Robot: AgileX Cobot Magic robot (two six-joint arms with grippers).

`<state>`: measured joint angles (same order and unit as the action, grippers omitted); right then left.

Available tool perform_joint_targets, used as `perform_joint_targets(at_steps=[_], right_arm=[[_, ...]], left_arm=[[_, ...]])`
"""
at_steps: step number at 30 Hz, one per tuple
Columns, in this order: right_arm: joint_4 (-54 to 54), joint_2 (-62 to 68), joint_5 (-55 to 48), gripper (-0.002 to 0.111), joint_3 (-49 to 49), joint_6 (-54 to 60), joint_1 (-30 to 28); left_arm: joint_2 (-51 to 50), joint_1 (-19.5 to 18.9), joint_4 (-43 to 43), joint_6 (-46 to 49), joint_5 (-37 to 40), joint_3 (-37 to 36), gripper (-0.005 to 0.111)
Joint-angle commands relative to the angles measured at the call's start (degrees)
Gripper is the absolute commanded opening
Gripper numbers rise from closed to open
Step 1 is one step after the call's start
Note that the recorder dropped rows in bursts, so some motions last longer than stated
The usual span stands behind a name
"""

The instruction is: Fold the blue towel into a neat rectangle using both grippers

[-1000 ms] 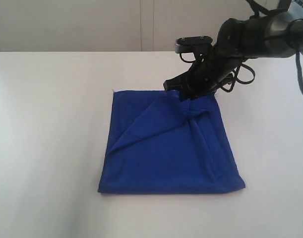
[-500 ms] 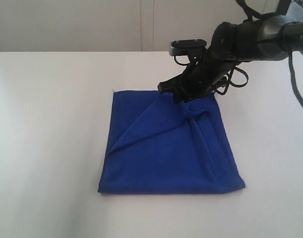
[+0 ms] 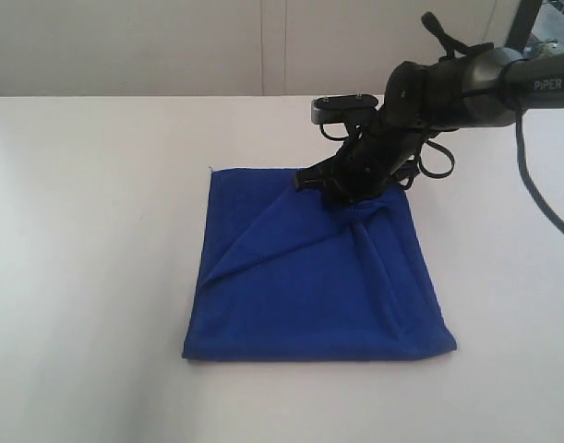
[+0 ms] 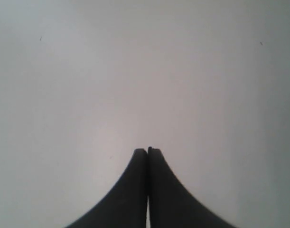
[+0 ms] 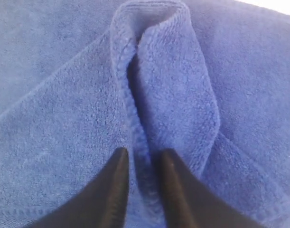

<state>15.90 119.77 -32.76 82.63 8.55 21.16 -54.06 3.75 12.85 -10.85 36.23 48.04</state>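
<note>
Right gripper on the far edge of the deep royal-blue soft cloth towel (image 3: 309, 286), left gripper closed over bare table.

The towel lies flat on the white table (image 3: 88, 231) with creases running to its far edge, where the black right gripper (image 3: 342, 194) is down on it. Close up, its narrow fingers (image 5: 117, 164) straddle a raised stitched hem fold of the towel (image 5: 54, 118); whether they clamp it I cannot tell. The left gripper (image 4: 147, 151) has its fingers pressed together, holding nothing.
</note>
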Motion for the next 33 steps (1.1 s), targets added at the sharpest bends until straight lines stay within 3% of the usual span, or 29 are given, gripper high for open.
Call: perform_joint_targets(at_steps=[1, 3, 12, 22, 23, 27, 33], right_arm=[[0.6, -0.9, -0.3, 0.008, 0.1, 0.7, 0.1], [1.5, -0.9, -0.3, 0.000, 0.1, 0.7, 0.4], [10.1, -1.5, -0.7, 0.000, 1.6, 4.7, 3.9], [9.6, 0.5, -0.2, 0.000, 1.9, 5.3, 6.2], [9.4, 0.5, -0.2, 0.002, 1.9, 5.3, 6.2], [5.5, -2.9, -0.2, 0.029, 2.0, 5.2, 6.1], [1.0, -3.4, -1.9, 0.029, 1.9, 1.2, 4.9]], left_arm=[[0.5, 0.0, -0.1, -0.3, 0.7, 0.0, 0.000], [0.5, 0.0, -0.1, -0.3, 0.7, 0.0, 0.000], [0.5, 0.0, -0.1, -0.3, 0.7, 0.0, 0.000], [0.5, 0.0, -0.1, -0.3, 0.7, 0.0, 0.000], [0.5, 0.0, -0.1, -0.3, 0.7, 0.0, 0.000], [0.5, 0.0, -0.1, -0.3, 0.7, 0.0, 0.000], [0.5, 0.0, -0.1, -0.3, 0.7, 0.0, 0.000]])
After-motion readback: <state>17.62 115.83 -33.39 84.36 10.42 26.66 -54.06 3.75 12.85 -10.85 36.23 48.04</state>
